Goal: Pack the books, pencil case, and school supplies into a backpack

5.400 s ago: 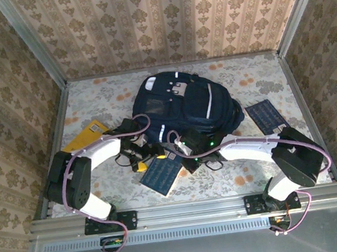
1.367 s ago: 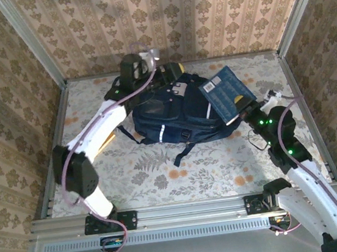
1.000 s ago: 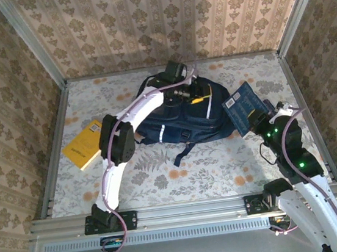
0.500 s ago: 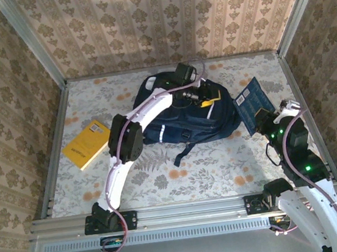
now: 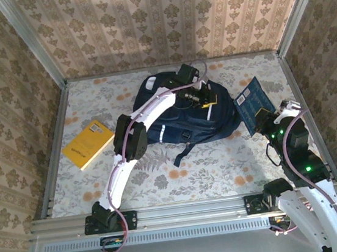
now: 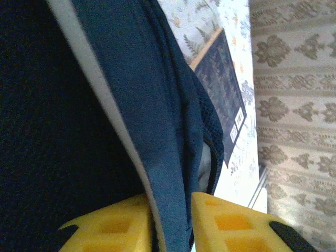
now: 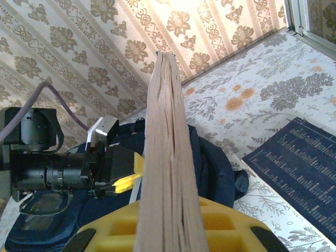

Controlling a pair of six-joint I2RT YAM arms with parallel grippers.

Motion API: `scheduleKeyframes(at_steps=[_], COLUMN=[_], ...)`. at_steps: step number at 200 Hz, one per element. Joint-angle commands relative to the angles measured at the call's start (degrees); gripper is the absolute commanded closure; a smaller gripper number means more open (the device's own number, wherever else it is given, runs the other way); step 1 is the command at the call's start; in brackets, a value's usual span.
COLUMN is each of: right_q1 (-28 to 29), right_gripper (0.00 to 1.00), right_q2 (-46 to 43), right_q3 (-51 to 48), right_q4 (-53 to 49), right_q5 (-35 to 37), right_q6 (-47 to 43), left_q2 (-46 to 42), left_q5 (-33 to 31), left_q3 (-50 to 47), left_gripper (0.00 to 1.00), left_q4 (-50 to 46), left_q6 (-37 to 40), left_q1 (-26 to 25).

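The backpack [image 5: 180, 118] sits far-centre on the table [image 5: 223, 168], with the left gripper [image 5: 205, 99] pinched onto the fabric edge on its right side. The right gripper [image 5: 265, 120] is clamped on the blue book [image 5: 251, 108], held up on edge just right of the bag. The yellow book [image 5: 89, 144] lies flat way left.

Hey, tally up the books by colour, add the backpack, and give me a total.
yellow book: 1
blue book: 1
dark navy book: 1
backpack: 1
Total: 4
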Motion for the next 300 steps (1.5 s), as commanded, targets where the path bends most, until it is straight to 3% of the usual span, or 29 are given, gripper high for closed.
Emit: scheduleKeyframes(at_steps=[1,18,72,148,165,209,233,253,272,300], right_q1=[-0.2,-0.3,-0.2,-0.3,-0.3,-0.3,-0.4,-0.4,-0.4,-0.1], right_gripper=[1.0,1.0,1.0,0.99,0.99,1.0,1.0,1.0,1.0,1.0], right_q2=[-0.8,-0.8,1.6,7.6,10.5,21.9,28.8,32.0,32.8,31.6], right_q3=[0.1,-0.1,0.4,0.0,-0.5,-3.7,-5.1,-6.5,-7.3,-7.7], right_q4=[2.8,2.8,2.7,6.4,9.5,31.7,43.4,52.2,55.9,56.0], right_q5=[-0.1,-0.2,-2.2,-4.3,-8.6,-31.0,-36.6,-38.7,-39.3,-39.4], right_q6=[-0.1,0.0,0.1,2.8,4.9,15.8,25.7,33.7,38.0,40.0], left_q2=[1.4,1.3,-6.0,-27.3,-30.2,-33.1,-34.5,-33.7,-33.6,-33.6], left_q5=[-5.9,-6.5,-3.1,3.3,5.7,9.0,9.2,5.8,0.8,-10.4], left_q3=[3.0,3.9,5.3,-6.7,-10.1,-13.3,-15.7,-15.7,-15.2,-9.8], left_gripper=[0.87,1.0,1.0,1.0,1.0,1.0,1.0,1.0,0.75,0.56], left_q4=[-7.7,-9.2,-12.6,-11.0,-9.1,-10.0,-10.1,-15.0,-19.7,-26.9], left_q6=[5.4,6.9,11.6,15.2,15.1,17.0,17.7,20.2,23.1,28.0], left_q1=[-0.7,-0.6,1.5,8.6,9.5,9.5,8.8,8.2,7.0,3.6])
